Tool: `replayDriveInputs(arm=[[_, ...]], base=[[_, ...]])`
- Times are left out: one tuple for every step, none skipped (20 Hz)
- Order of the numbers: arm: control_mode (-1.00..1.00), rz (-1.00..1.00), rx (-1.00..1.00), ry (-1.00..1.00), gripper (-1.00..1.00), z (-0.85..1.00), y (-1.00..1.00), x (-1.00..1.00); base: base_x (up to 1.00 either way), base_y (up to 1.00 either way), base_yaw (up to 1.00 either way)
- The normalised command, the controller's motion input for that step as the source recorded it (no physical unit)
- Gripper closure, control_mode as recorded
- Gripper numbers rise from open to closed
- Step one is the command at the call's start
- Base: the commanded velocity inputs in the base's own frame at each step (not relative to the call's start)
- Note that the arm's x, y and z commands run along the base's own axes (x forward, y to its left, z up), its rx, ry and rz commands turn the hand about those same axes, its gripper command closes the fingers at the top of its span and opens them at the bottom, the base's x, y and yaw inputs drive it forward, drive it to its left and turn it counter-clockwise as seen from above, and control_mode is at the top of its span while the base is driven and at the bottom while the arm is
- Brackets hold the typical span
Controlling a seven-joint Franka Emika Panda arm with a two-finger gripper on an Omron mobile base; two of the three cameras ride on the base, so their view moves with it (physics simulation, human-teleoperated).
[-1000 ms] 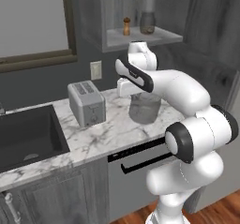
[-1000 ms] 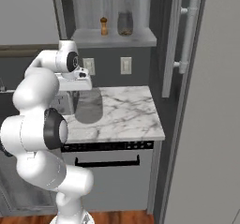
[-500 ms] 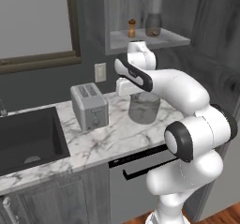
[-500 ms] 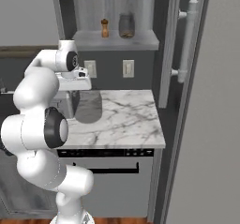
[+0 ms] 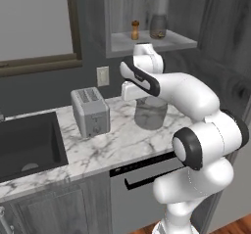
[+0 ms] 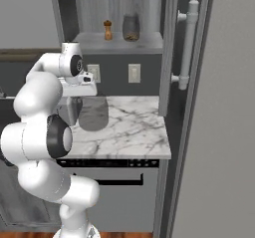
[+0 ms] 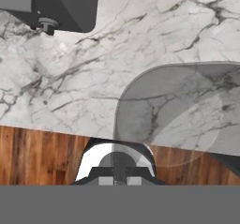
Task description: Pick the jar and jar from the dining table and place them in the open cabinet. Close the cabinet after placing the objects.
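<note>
No labels: shelf jar (image 5: 158,26), toaster (image 5: 89,112).

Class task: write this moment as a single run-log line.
gripper: closed, holding glass container | cabinet: open | shelf: jar, pepper mill | counter: toaster

The white arm folds up from its base, elbow bent high, with the forearm reaching back toward the wall. The wrist turns the hand downward. The gripper (image 5: 128,92) has its jaws closed on the glass container, and they hold it.
</note>
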Motion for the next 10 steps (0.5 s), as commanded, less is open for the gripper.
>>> replayDriveInputs(arm=[[1.00,0.00,0.00,0.00,1.00,0.00,0.00,0.00],[1.00,0.00,0.00,0.00,1.00,0.00,0.00,0.00],[1.00,0.00,0.00,0.00,1.00,0.00,0.00,0.00],[1.00,0.00,0.00,0.00,1.00,0.00,0.00,0.00],[1.00,0.00,0.00,0.00,1.00,0.00,0.00,0.00],[1.00,0.00,0.00,0.00,1.00,0.00,0.00,0.00],[1.00,0.00,0.00,0.00,1.00,0.00,0.00,0.00],[1.00,0.00,0.00,0.00,1.00,0.00,0.00,0.00],[1.00,0.00,0.00,0.00,1.00,0.00,0.00,0.00],[1.00,0.00,0.00,0.00,1.00,0.00,0.00,0.00]], base=[[0.25,0.00,0.00],[0.14,0.00,0.00],[0.05,0.00,0.00],[0.00,0.00,0.00],[0.00,0.00,0.00],[0.00,0.00,0.00],[0.22,0.00,0.00],[0.22,0.00,0.00],[0.31,0.00,0.00],[0.34,0.00,0.00]])
